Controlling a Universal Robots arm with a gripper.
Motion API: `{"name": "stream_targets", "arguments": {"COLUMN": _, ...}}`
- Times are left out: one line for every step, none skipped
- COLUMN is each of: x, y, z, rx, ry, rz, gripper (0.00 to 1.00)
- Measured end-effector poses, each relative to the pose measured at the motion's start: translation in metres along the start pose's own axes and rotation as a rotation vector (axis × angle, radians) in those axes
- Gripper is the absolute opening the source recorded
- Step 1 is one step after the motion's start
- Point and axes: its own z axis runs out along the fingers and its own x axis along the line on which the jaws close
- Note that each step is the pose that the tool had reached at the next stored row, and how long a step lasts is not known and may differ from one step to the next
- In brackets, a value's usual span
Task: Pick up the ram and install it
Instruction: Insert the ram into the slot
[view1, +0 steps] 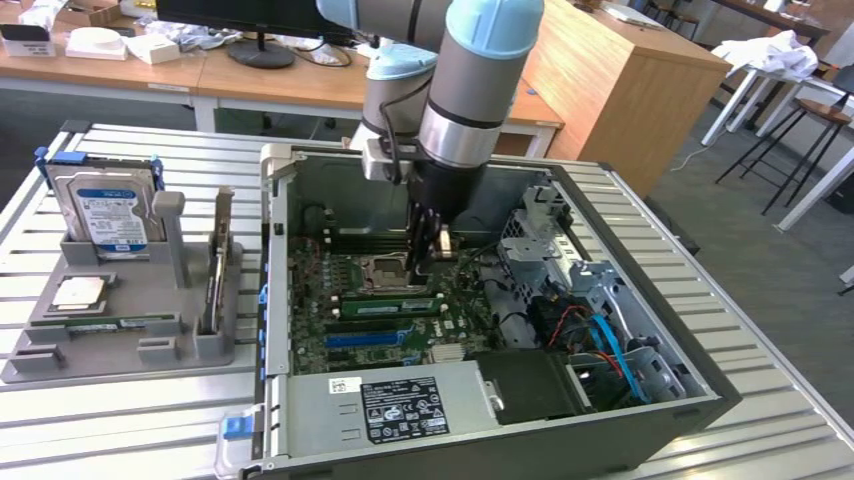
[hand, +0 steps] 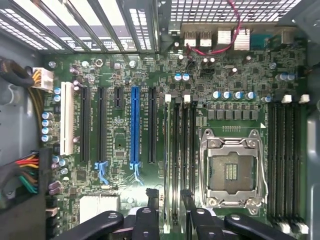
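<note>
A ram stick (hand: 169, 150) stands edge-up in a slot beside the empty CPU socket (hand: 231, 172) on the motherboard. In the exterior view it is a green strip (view1: 387, 300) below the socket. My gripper (hand: 171, 212) hangs inside the open computer case (view1: 641, 250), over one end of that stick. Its black fingers (hand: 150, 215) stand apart on either side of the stick, with a gap to each, so the gripper is open. In the exterior view the gripper (view1: 435, 250) reaches straight down into the case. A second ram stick (view1: 100, 323) lies in the grey holder.
The grey holder (view1: 174, 345) at the exterior view's left carries a hard drive (view1: 110, 215), an upright expansion card (view1: 216, 265) and a loose CPU (view1: 80, 292). Inside the case are a power supply (view1: 400, 405), blue and red cables (view1: 607, 335) and empty memory slots (hand: 285, 160).
</note>
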Motion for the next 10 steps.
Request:
{"name": "stream_targets", "arguments": {"x": 0.000, "y": 0.0001, "z": -0.0020, "rx": 0.0000, "ry": 0.0001, "rz": 0.000, "gripper": 0.31}}
{"name": "stream_targets", "arguments": {"x": 0.000, "y": 0.0001, "z": -0.0042, "rx": 0.0000, "ry": 0.0001, "rz": 0.000, "gripper": 0.31}}
{"name": "stream_targets", "arguments": {"x": 0.000, "y": 0.0001, "z": -0.0058, "rx": -0.0001, "ry": 0.0001, "rz": 0.000, "gripper": 0.31}}
{"name": "stream_targets", "arguments": {"x": 0.000, "y": 0.0002, "z": -0.0073, "rx": 0.0000, "ry": 0.0000, "rz": 0.000, "gripper": 0.31}}
{"name": "stream_targets", "arguments": {"x": 0.000, "y": 0.0002, "z": -0.0087, "rx": 0.0000, "ry": 0.0000, "rz": 0.000, "gripper": 0.31}}
{"name": "stream_targets", "arguments": {"x": 0.000, "y": 0.0002, "z": -0.0102, "rx": 0.0000, "ry": 0.0000, "rz": 0.000, "gripper": 0.31}}
{"name": "stream_targets", "arguments": {"x": 0.000, "y": 0.0003, "z": -0.0117, "rx": 0.0000, "ry": 0.0000, "rz": 0.000, "gripper": 0.31}}
{"name": "stream_targets", "arguments": {"x": 0.000, "y": 0.0003, "z": -0.0132, "rx": -0.0001, "ry": 0.0001, "rz": 0.000, "gripper": 0.31}}
{"name": "stream_targets", "arguments": {"x": 0.000, "y": 0.0003, "z": -0.0148, "rx": -0.0001, "ry": 0.0001, "rz": 0.000, "gripper": 0.31}}
{"name": "stream_targets", "arguments": {"x": 0.000, "y": 0.0004, "z": -0.0162, "rx": 0.0000, "ry": 0.0000, "rz": 0.000, "gripper": 0.31}}
